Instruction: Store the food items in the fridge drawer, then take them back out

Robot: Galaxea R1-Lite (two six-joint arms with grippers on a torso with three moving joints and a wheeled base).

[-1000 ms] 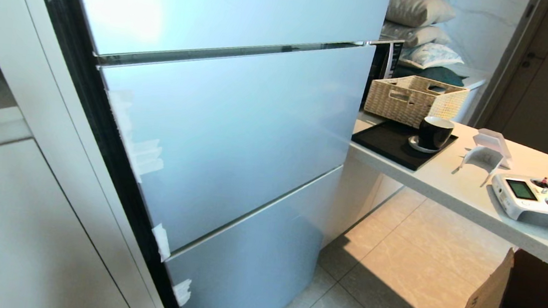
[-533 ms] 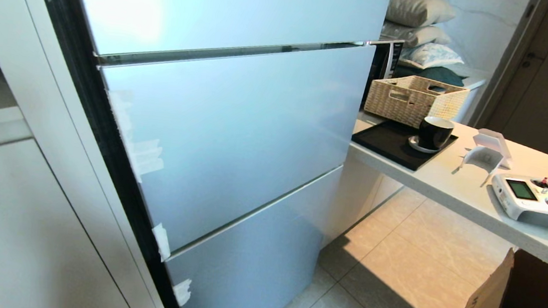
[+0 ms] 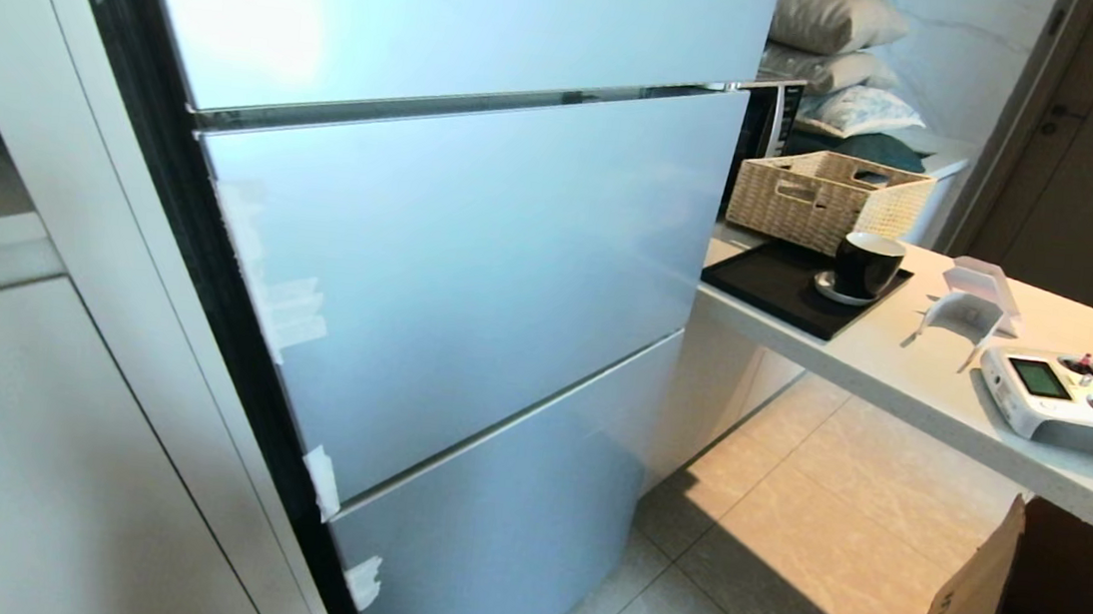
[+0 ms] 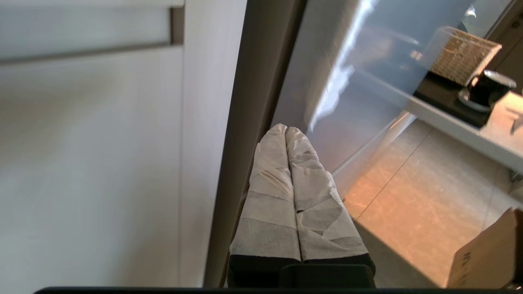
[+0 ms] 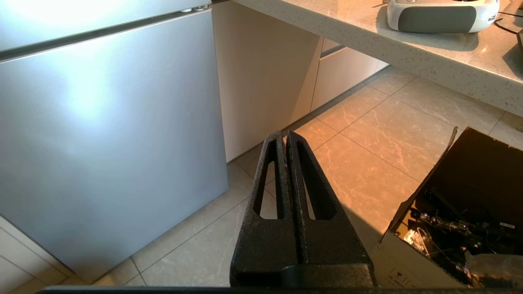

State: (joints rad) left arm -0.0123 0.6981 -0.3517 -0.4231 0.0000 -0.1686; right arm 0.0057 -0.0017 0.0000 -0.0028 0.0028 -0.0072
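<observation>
The fridge drawer and food items are hidden; only shut silver-blue fridge door panels (image 3: 473, 240) show.

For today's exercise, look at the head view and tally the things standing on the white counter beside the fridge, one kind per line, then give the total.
Woven basket: 1
Black tray: 1
Black cup: 1
Saucer under the cup: 1
White remote controller: 1
White plastic holder: 1
Total: 6

A brown thing at the frame's right edge is cut off, so it is not counted.
</observation>
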